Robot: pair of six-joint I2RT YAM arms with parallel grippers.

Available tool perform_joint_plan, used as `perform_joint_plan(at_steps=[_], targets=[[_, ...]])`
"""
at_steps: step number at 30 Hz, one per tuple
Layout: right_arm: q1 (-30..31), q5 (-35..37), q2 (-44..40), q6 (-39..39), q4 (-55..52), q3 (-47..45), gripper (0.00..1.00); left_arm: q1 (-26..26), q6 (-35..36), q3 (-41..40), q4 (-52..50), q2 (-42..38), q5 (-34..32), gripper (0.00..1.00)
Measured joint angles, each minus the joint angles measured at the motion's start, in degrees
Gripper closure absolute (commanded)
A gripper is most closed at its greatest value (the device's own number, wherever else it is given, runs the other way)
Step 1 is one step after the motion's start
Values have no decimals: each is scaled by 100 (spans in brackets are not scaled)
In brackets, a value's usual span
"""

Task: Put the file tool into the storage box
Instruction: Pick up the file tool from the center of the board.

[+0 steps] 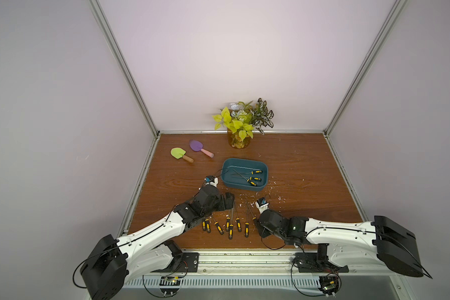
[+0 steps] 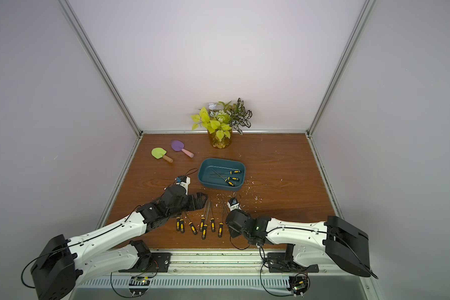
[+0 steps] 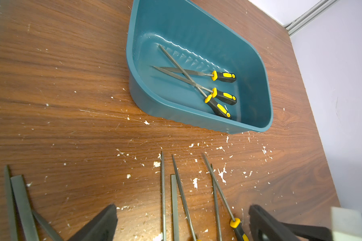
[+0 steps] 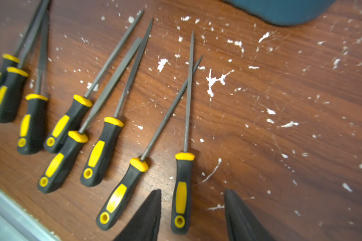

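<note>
Eight files (image 1: 230, 228) are being left on the surface (image 1: 296, 168) near the storage box (image 3: 153, 98); the endmost file (image 4: 181, 194), shaft aimed boxward, is being straddled by the closing, empty right pincer (image 4: 192, 192).

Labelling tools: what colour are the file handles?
The file handles are black with yellow collars and inserts; the right wrist view shows it best.

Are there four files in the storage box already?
No, only three files lie in the teal storage box, their shafts crossing.
</note>
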Motion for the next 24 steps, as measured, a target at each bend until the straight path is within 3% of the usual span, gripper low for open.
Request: perform_joint_plan(at_steps=[9, 17, 24], targets=[[0, -81, 780, -142, 103, 297, 54, 0, 2, 0, -9, -17, -2, 0], [0, -66, 820, -258, 101, 321, 75, 0, 57, 46, -140, -173, -85, 0], [0, 90, 664, -522, -201, 321, 83, 0, 212, 313, -354, -330, -271, 0]])
